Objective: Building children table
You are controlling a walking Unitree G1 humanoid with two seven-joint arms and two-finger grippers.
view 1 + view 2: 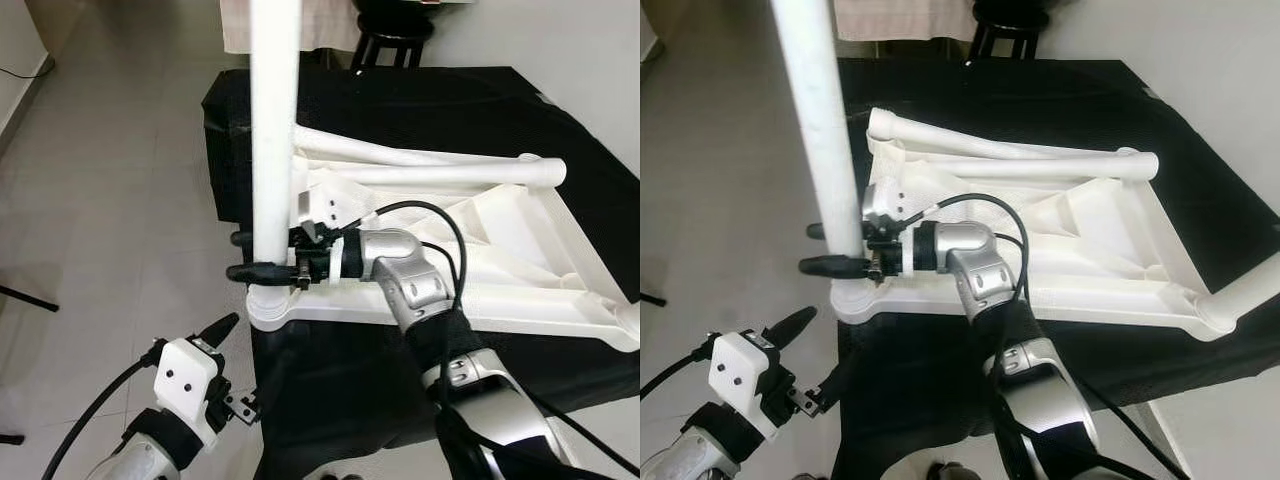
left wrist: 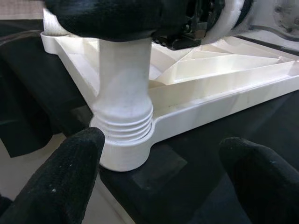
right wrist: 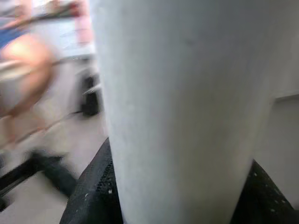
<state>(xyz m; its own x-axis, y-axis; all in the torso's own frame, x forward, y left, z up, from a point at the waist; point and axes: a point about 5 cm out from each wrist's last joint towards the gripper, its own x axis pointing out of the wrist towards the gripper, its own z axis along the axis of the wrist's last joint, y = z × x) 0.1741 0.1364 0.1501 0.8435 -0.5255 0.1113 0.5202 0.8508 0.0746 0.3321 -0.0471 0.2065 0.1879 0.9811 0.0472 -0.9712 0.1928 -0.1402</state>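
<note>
Closely, the right gripper point(image 1: 262, 256) had its two black fingers point(image 3: 93, 191) clamped around the white table leg point(image 1: 274, 130), one on each side of the tube, low on its length and just above the threaded base. That leg stood upright in a round corner socket point(image 2: 126, 156) of the white tabletop point(image 1: 1110, 255), which lay upside down with its ribbed underside facing up. In the left wrist view the thread ridges of the leg still showed above the socket's rim.

The left gripper point(image 1: 232, 368) hung lower, off the near corner of the tabletop, its fingers point(image 2: 60, 186) spread apart and holding nothing; the socket sat between them in the wrist view, without contact.

Two more white legs point(image 1: 440, 172) lay flat across the far part of the underside, meeting near the far right corner. The tabletop rested on a black cloth point(image 1: 1200, 130) covering a low surface, with its near left corner at the cloth's edge. Grey tiled floor point(image 1: 110, 180) lay to the left, and a dark stool point(image 1: 392, 38) stood beyond the cloth.
</note>
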